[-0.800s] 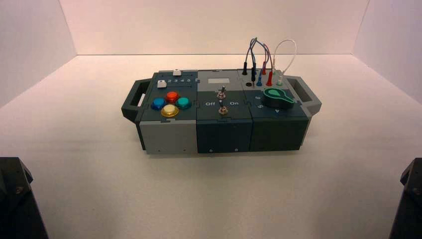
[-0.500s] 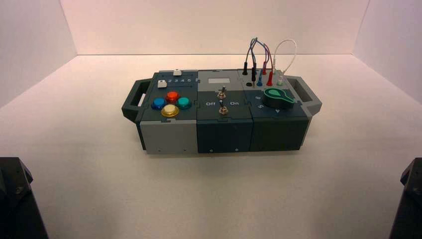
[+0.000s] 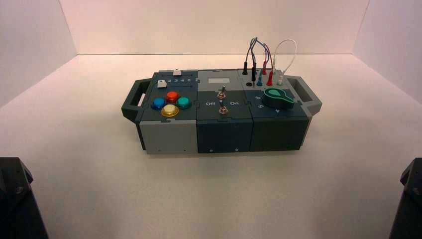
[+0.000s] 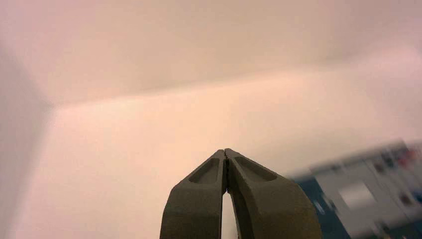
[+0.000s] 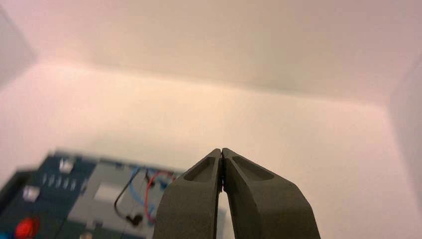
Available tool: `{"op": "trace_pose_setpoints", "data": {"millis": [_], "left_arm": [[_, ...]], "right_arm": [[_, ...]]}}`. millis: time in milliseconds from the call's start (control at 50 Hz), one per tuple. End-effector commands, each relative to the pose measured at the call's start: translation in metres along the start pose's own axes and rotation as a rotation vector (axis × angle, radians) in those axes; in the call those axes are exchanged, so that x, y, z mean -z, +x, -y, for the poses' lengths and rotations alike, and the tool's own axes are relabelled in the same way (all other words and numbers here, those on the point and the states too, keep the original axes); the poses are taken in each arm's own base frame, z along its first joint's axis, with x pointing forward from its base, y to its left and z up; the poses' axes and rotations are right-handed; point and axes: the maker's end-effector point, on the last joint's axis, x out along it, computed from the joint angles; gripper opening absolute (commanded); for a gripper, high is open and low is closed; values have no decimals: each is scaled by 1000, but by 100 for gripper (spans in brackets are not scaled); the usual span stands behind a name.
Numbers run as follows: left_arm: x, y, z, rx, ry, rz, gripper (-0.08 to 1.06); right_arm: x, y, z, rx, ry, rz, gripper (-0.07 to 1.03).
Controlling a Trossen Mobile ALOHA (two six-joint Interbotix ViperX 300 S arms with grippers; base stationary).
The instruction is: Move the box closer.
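Observation:
The box [image 3: 219, 132] stands mid-table in the high view, dark teal and grey, with a handle at each end [image 3: 133, 99] [image 3: 304, 90]. It bears four coloured buttons [image 3: 170, 103], two toggle switches [image 3: 222, 101], a green knob [image 3: 277, 97] and plugged-in wires [image 3: 263, 55]. My left arm [image 3: 15, 199] is parked at the near left corner and my right arm [image 3: 410, 196] at the near right corner, both far from the box. The left gripper [image 4: 226, 152] is shut and empty; the box [image 4: 363, 194] shows blurred beyond it. The right gripper [image 5: 221, 151] is shut and empty; the box [image 5: 74, 199] lies beyond it.
White walls [image 3: 214, 25] enclose the white table [image 3: 209, 199] at the back and both sides. Open table lies between the box's front face and the two parked arms.

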Motion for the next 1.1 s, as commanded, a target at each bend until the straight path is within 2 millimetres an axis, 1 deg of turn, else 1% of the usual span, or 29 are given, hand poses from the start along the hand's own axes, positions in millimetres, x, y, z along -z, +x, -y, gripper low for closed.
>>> {"op": "trace_pose_setpoints", "data": {"millis": [20,40,100,160,280,340,440,500,580,620,660,680,780,860,980,1100], "left_arm": [[-3,33,31,70,41,-92,-3],[-1,36,33,73,42,-101,-3],[3,51,43,92,43,-139,-3],[7,66,48,98,36,-172,-3],[14,90,52,98,33,-218,-3],[20,102,52,96,38,-246,-3],[25,126,55,95,42,-279,-3],[26,138,56,95,44,-288,-3],[32,153,57,93,47,-311,-3],[33,162,59,94,48,-319,-3],[35,166,59,94,48,-325,-3],[37,174,61,94,48,-333,-3],[39,188,64,96,51,-337,-3],[42,198,68,101,56,-347,-3],[49,207,74,109,67,-357,-3],[54,213,75,109,68,-370,-3]], "right_arm": [[-10,29,-14,-35,-26,-87,-2],[-9,32,-15,-37,-28,-95,-2],[-4,47,-17,-38,-31,-144,-2],[0,59,-18,-38,-28,-176,-2],[8,87,-20,-39,-32,-252,-2],[12,100,-21,-39,-32,-288,-2],[25,126,-22,-39,-36,-365,-2],[30,138,-24,-42,-40,-394,-2],[35,152,-28,-48,-48,-414,-2],[38,161,-30,-51,-52,-430,-2],[40,165,-32,-53,-54,-436,-2],[41,171,-33,-54,-55,-444,-2],[46,190,-34,-53,-57,-465,-2],[55,203,-35,-53,-57,-502,-2],[71,217,-35,-53,-56,-545,-2],[84,224,-36,-53,-53,-574,-2]]}}
